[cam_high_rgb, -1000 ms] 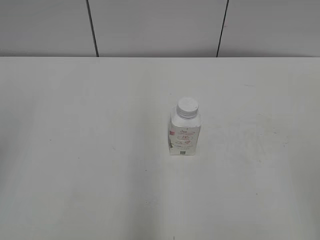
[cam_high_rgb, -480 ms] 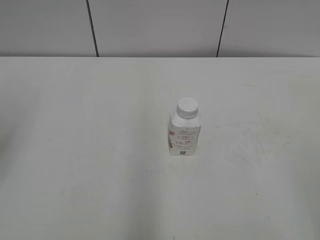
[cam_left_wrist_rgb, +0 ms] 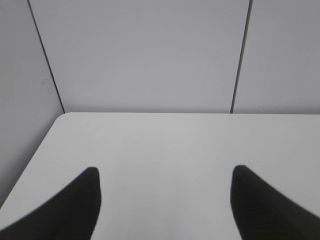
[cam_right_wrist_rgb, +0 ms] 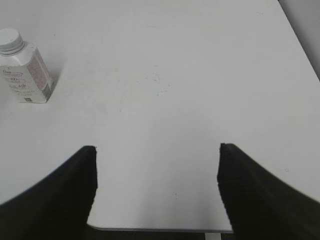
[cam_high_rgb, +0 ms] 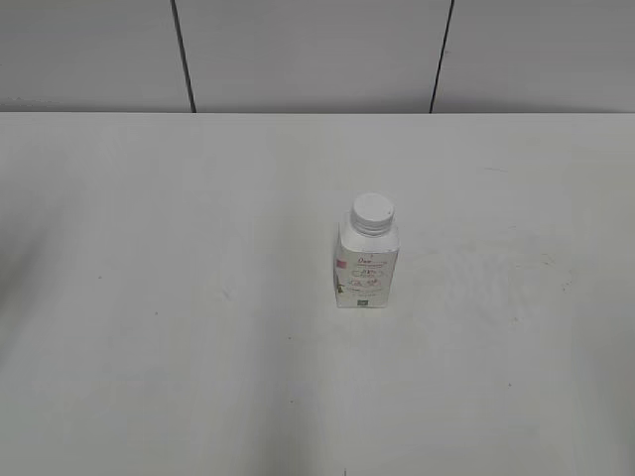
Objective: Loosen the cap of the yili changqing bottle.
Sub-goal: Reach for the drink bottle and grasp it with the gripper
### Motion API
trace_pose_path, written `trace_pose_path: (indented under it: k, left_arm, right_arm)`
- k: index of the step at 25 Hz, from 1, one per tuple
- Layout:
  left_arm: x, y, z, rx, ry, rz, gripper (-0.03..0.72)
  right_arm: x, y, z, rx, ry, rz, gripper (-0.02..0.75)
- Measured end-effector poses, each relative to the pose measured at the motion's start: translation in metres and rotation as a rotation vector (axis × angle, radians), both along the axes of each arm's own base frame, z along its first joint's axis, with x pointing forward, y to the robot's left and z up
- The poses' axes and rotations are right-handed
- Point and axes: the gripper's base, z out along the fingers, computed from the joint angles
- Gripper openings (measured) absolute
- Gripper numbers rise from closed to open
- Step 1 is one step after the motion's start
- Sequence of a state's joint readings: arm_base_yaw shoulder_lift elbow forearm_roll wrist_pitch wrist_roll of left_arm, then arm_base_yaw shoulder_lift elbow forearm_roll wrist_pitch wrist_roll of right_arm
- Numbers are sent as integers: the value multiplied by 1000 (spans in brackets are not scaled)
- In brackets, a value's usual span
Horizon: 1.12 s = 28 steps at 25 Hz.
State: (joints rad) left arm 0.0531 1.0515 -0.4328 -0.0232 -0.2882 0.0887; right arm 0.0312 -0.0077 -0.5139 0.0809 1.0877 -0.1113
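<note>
You have a plain white table (cam_high_rgb: pixel 198 297) backed by grey wall panels (cam_high_rgb: pixel 308 55) with dark seams. The yili changqing bottle (cam_high_rgb: pixel 367 266) stands upright a little right of the table's middle, long axis vertical, printed front toward the exterior camera, the cap (cam_high_rgb: pixel 372 211) seated on top. It is well clear of every edge. Left pincer (cam_left_wrist_rgb: pixel 165 200) and right pincer (cam_right_wrist_rgb: pixel 156 175) both hang released over bare table, well apart from the bottle.

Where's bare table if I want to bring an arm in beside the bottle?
The table is bare all round; only the bottle with its cap stands right of centre. Widest patch: its left. Both grippers open, clear.
</note>
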Motion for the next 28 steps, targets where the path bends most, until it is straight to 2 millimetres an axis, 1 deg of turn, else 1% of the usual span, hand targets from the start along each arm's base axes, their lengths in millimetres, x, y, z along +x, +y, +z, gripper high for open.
trace_pose_path:
  k: [6,11,18,22,28]
  left_arm:
    - [17,1,-16,5,11,-1,498]
    - [31,-1,-32,27,22,-41,498]
    - [47,-7,-52,-22,-1,-106,498]
    - [53,-16,-62,-15,-13,-206,497]
    - [56,-35,-77,-6,-39,-442,477]
  right_arm:
    - [0,1,0,6,0,4,587]
    - [0,1,0,7,0,4,587]
    - [0,1,0,7,0,5,587]
    - [0,1,0,8,0,5,587]
    - [0,1,0,9,0,5,587]
